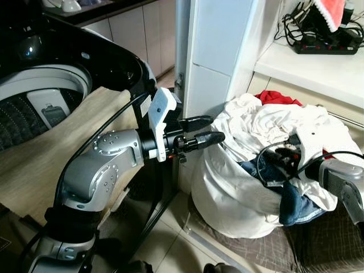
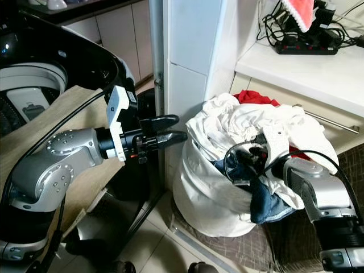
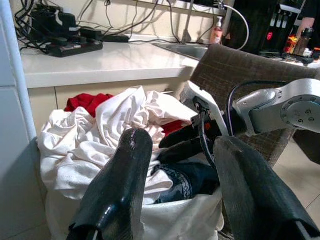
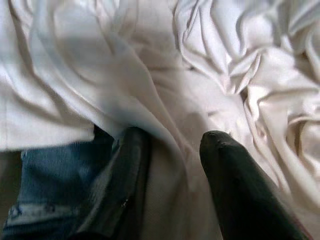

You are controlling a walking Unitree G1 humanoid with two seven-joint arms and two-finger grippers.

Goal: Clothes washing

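A white laundry bag [image 1: 227, 193] stands on a brown chair, heaped with white clothes [image 1: 267, 122], a red garment [image 1: 278, 98] and blue jeans [image 1: 291, 206]. My right gripper [image 1: 274, 157] reaches into the heap from the right. Its fingers [image 4: 227, 165] are open and press on a fold of white cloth [image 4: 150, 60], beside the jeans [image 4: 45, 170]. My left gripper [image 1: 216, 128] hovers open and empty just left of the bag's top, pointing at the clothes [image 3: 100, 135]. The top-loading washing machine [image 1: 40, 102] stands at far left, its drum open.
A white pillar [image 1: 216, 57] rises behind the left gripper. A white counter [image 1: 318, 71] above the bag carries a power strip [image 1: 327, 45] with tangled cables. A beige wooden board stands in front of the washer. The bag rests on a brown woven seat [image 1: 318, 242].
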